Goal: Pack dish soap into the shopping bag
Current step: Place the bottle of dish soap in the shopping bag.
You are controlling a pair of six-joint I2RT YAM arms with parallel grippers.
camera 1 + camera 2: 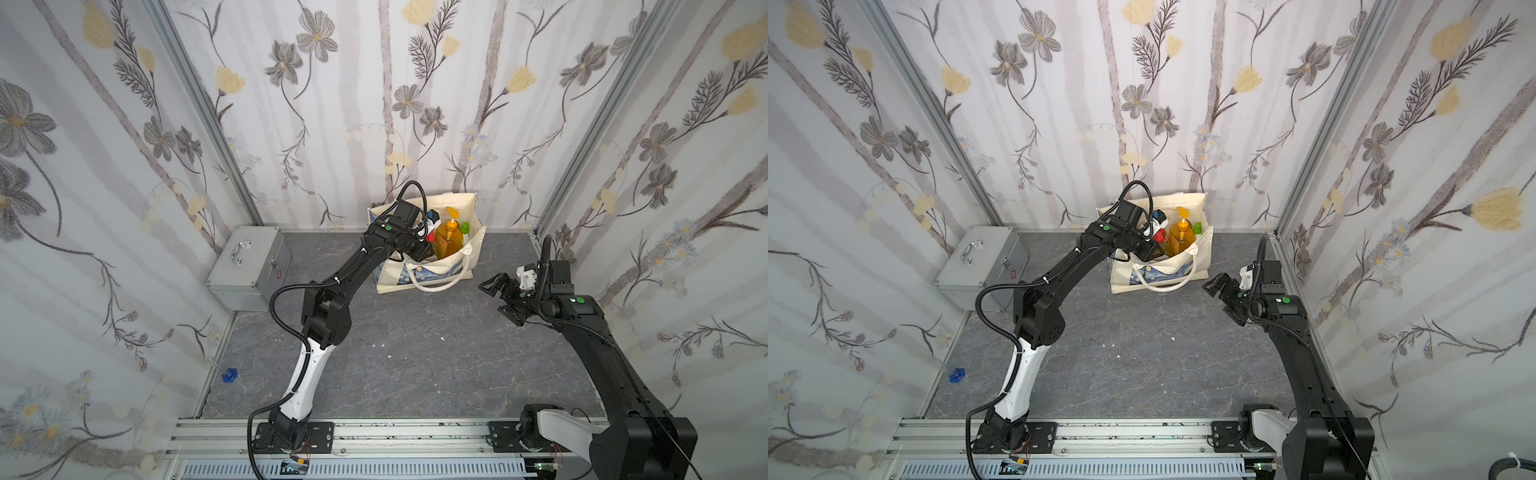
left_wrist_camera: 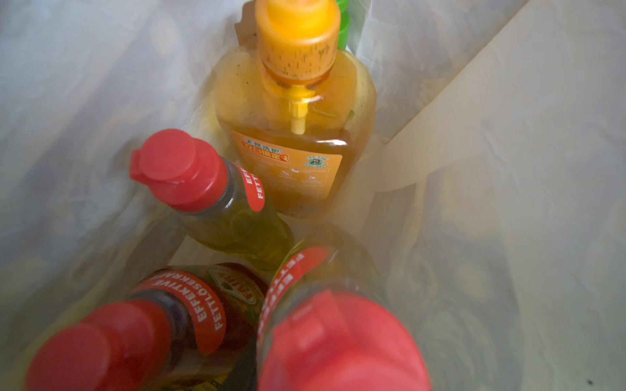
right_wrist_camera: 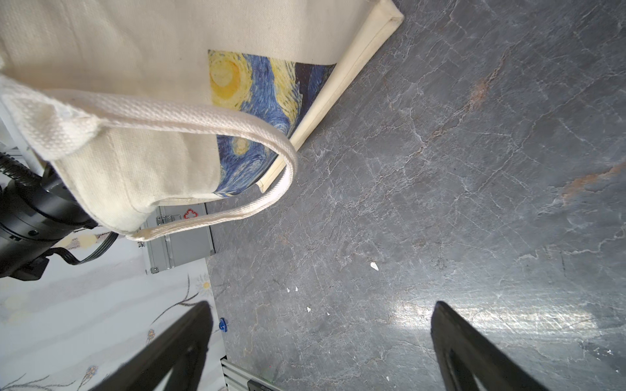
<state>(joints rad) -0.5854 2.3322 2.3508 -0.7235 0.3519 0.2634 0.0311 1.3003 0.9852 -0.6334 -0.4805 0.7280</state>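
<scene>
Several dish soap bottles (image 2: 288, 162) are standing inside the shopping bag (image 1: 467, 266). My left gripper (image 1: 415, 249) is hanging inside it, fingers closed on something. My right gripper (image 3: 321, 304) is hovering beside it, fingers spread.

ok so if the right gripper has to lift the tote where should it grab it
Probably the near handle, at the bottom of its loop, coming in from the robot's side. It droops over the tote's printed front and seems to hang clear of the canvas, so the open right gripper could straddle the flat strap.
</scene>
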